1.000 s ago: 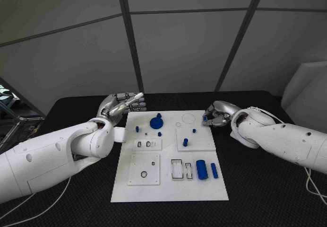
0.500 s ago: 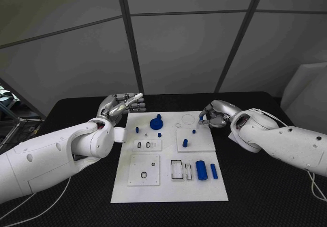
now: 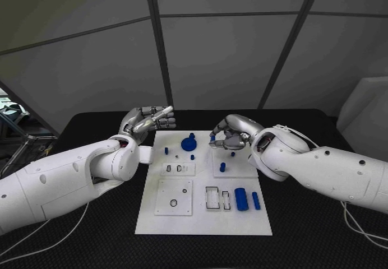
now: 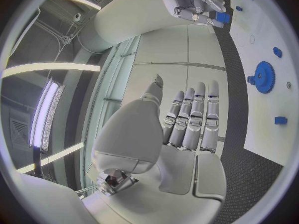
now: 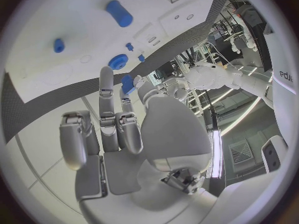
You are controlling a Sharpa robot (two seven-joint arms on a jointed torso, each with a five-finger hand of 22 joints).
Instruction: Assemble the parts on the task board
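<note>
The white task board (image 3: pixel 202 224) lies mid-table. My right hand (image 3: pixel 230 134) hovers over its far middle, pinching a small blue part (image 3: pixel 212 136) between thumb and a finger; the right wrist view shows that part (image 5: pixel 127 83) at the fingertips above the board. A blue gear (image 3: pixel 188 143) stands just left of this hand. My left hand (image 3: pixel 149 119) floats off the board's far left corner, fingers stretched out side by side and holding nothing. In the left wrist view the right hand (image 4: pixel 194 4) and its blue part (image 4: pixel 222 18) appear beyond the gear (image 4: pixel 264 77).
On the board's near right lie a thick blue cylinder (image 3: pixel 239 199) and a thinner one (image 3: pixel 255 200). A blue peg (image 3: pixel 222 167) stands mid-board, and small pegs (image 3: pixel 166 150) sit near the gear. Black table (image 3: pixel 315 224) surrounds the board.
My right hand has moved left, from the board's far right edge to over its far middle, carrying the small blue part. The left hand has stayed where it was.
</note>
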